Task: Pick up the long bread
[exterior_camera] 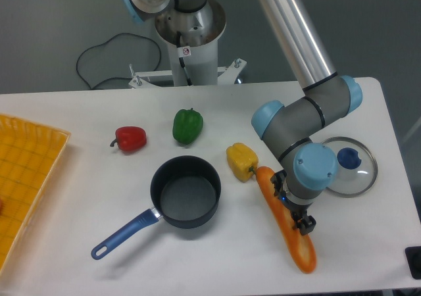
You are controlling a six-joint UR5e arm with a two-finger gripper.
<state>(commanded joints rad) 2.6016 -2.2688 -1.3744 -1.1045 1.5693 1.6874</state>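
Gripper [293, 212] sits low over the middle of the long bread [287, 225], fingers spread along its length; they're open, so it's not pinching it. Bread lies diagonally on the white table [79, 204], upper end touching the yellow bell pepper [241, 160], lower end near the front edge. Dark saucepan [185, 192] to its left, glass lid [348, 166] to the right.

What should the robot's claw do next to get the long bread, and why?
Probably close on the long bread and lift. The gripper sits low right over the bread's middle, with its fingers open, so they don't squeeze it yet. The bread looks to be lying on the table.
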